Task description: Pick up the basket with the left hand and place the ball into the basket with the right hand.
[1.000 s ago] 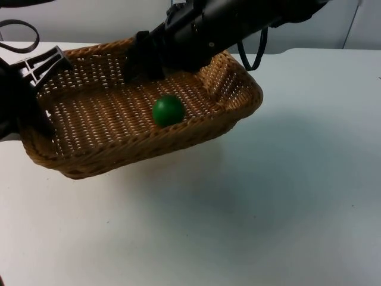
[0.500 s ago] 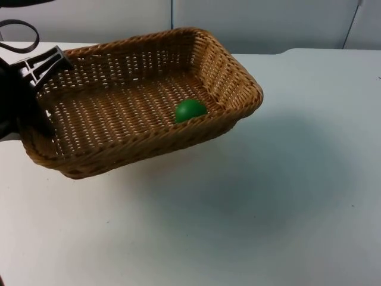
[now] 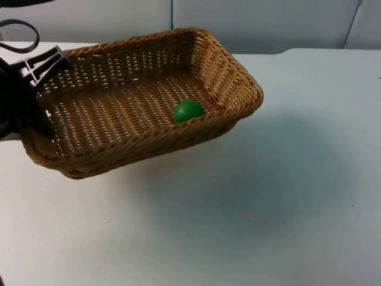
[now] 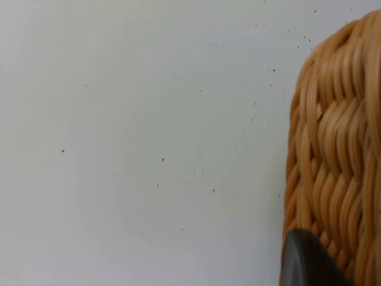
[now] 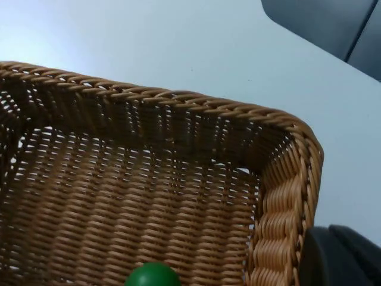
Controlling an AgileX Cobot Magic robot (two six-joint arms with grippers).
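A woven wicker basket (image 3: 232,89) hangs tilted above the white table (image 3: 268,208), casting a shadow below it. My left gripper (image 3: 34,101) is shut on its left rim; in the left wrist view a black fingertip (image 4: 309,262) presses against the wicker rim (image 4: 339,149). The green ball (image 3: 189,111) lies loose on the basket floor, close to the near wall toward the right end. From the right wrist view I look down into the basket (image 5: 178,101) from above its far corner, with the ball (image 5: 152,275) on the weave and a black fingertip (image 5: 339,256) of my right gripper, shut, holding nothing.
A grey partition wall (image 3: 268,24) closes off the table's far edge. Bare white table spreads to the right of and in front of the basket.
My right arm has pulled back from over the basket and out of the top view, and its gripper has shut. The ball rolled right along the basket floor. The basket stayed still.
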